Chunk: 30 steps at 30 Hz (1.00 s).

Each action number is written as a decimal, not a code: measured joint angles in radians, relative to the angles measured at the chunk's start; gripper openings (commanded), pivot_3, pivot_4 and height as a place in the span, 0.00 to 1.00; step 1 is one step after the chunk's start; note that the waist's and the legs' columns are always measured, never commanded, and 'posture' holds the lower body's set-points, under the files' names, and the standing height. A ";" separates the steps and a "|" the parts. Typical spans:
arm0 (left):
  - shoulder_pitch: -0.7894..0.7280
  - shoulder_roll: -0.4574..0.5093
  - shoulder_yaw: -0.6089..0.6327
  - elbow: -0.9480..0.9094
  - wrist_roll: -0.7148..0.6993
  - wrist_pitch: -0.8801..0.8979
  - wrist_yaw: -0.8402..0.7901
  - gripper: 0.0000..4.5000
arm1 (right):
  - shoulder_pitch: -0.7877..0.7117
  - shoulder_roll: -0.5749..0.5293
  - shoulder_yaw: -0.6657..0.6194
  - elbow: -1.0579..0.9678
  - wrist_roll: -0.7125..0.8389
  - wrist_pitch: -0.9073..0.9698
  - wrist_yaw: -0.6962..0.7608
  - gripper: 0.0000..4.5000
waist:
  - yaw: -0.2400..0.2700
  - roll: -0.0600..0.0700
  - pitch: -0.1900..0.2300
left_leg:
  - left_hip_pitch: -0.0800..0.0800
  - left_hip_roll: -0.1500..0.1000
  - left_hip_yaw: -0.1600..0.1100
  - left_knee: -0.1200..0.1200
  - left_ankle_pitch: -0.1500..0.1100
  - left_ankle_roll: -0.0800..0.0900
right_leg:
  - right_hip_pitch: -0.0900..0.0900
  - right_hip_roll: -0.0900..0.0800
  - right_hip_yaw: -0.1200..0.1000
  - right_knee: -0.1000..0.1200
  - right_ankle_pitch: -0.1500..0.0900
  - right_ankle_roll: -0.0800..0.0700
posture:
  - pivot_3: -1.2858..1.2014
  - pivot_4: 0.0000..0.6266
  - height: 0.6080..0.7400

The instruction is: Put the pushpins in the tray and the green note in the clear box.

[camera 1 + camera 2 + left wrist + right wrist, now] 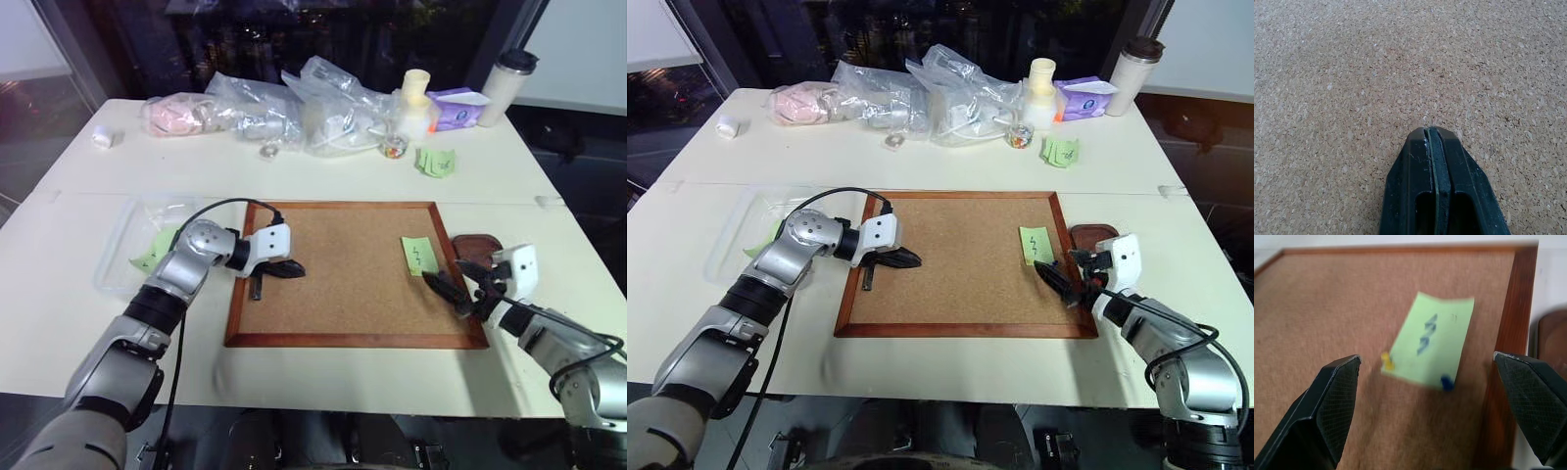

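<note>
right gripper (458, 284): closest thing to me, sitting low over the near right corner of the corkboard. From my seat the two black fingers (1327, 406) are spread as wide as they go, nothing between them, and they frame the note from the near side.

left gripper (284, 270): over the left part of the board, pointing right and a bit down. Fingers pressed flat together, and I can't see anything pinched in there, just bare cork in front of the tip.

corkboard (333, 338): big wood-framed one, flat on the white table (323, 377), right in front of me.

green note (419, 255): on the cork near the right edge, just past the right gripper, dark squiggle on it. Far edge looks slightly lifted in the right wrist view, not sure.

pushpins: the note's near edge has a blue pin (1447, 382) at one corner and a yellow pin (1386, 361) at the other. Pretty blurry, so colours only.

tray (480, 245): dark brown dish just off the board's right side, beside the note; the right gripper partly covers it for me.

clear box (118, 257): on the table left of the board, behind my left arm. There's a green slip (155, 250) lying in it.

far side: crinkly plastic bags (294, 108), a bunch of green slips (436, 162), a purple tissue pack (458, 106), a tumbler (507, 86).
</note>
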 measured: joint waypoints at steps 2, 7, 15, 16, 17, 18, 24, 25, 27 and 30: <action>0.000 -0.002 0.000 0.000 0.000 0.000 0.000 0.00 | 0.000 0.016 0.001 0.002 0.000 -0.002 -0.007 0.99 | 0.000 0.000 0.000 | 0.000 0.000 0.000 0.000 0.000 0.000 | 0.000 0.000 0.000 0.000 0.000 0.000 | 0.52 0.24 0.96; 0.000 -0.002 0.000 0.000 0.000 0.000 0.000 0.00 | 0.001 0.033 0.023 0.024 -0.014 -0.020 -0.010 0.83 | 0.000 0.000 0.000 | 0.000 0.000 0.000 0.000 0.000 0.000 | 0.000 0.000 0.000 0.000 0.000 0.000 | 0.52 0.24 0.96; 0.000 -0.001 0.000 -0.001 0.000 0.000 0.000 0.00 | -0.003 0.033 0.020 0.041 -0.028 -0.038 -0.013 0.01 | 0.000 0.000 0.000 | 0.000 0.000 0.000 0.000 0.000 0.000 | 0.000 0.000 0.000 0.000 0.000 0.000 | 0.52 0.24 0.96; 0.000 0.000 0.000 -0.001 0.000 0.000 0.000 0.00 | -0.004 0.031 0.014 0.042 -0.031 -0.041 -0.016 0.01 | 0.000 0.000 0.000 | 0.000 0.000 0.000 0.000 0.000 0.000 | 0.000 0.000 0.000 0.000 0.000 0.000 | 0.52 0.24 0.96; 0.000 0.001 0.000 -0.001 0.000 0.000 0.000 0.00 | -0.003 0.033 0.015 0.042 -0.029 -0.041 -0.014 0.01 | 0.000 0.000 0.000 | 0.000 0.000 0.000 0.000 0.000 0.000 | 0.000 0.000 0.000 0.000 0.000 0.000 | 0.52 0.24 0.96; 0.000 0.001 0.000 -0.001 0.000 0.000 0.000 0.00 | -0.003 0.035 0.017 0.042 -0.028 -0.041 -0.013 0.01 | 0.000 0.000 0.000 | 0.000 0.000 0.000 0.000 0.000 0.000 | 0.000 0.000 0.000 0.000 0.000 0.000 | 0.52 0.24 0.96; -0.004 0.008 -0.014 -0.004 0.016 -0.021 0.000 0.00 | 0.001 0.053 0.007 0.036 -0.017 -0.040 -0.030 0.01 | 0.000 0.000 0.000 | 0.000 0.000 0.000 0.000 0.000 0.000 | 0.000 0.000 0.000 0.000 0.000 0.000 | 0.52 0.24 0.96; -0.008 0.013 -0.023 -0.005 0.022 -0.034 0.000 0.00 | 0.001 0.061 0.002 0.033 -0.013 -0.040 -0.034 0.01 | -0.001 0.000 0.000 | 0.000 0.000 0.000 0.000 0.000 0.000 | 0.000 0.000 0.000 0.000 0.000 0.000 | 0.52 0.24 0.96; -0.021 0.023 -0.039 -0.005 0.046 -0.066 0.000 0.00 | -0.004 0.082 -0.019 0.001 0.013 -0.040 -0.057 0.01 | -0.004 0.002 -0.001 | 0.000 0.000 0.000 0.000 0.000 0.000 | 0.000 0.000 0.000 0.000 0.000 0.000 | 0.52 0.24 0.96; -0.026 0.026 -0.053 -0.004 0.061 -0.078 0.000 0.00 | -0.028 0.083 -0.039 -0.034 0.034 -0.042 -0.076 0.01 | -0.004 0.003 -0.003 | 0.002 0.001 0.000 -0.001 0.000 0.000 | 0.001 0.000 0.000 0.000 0.000 0.000 | 0.52 0.24 0.96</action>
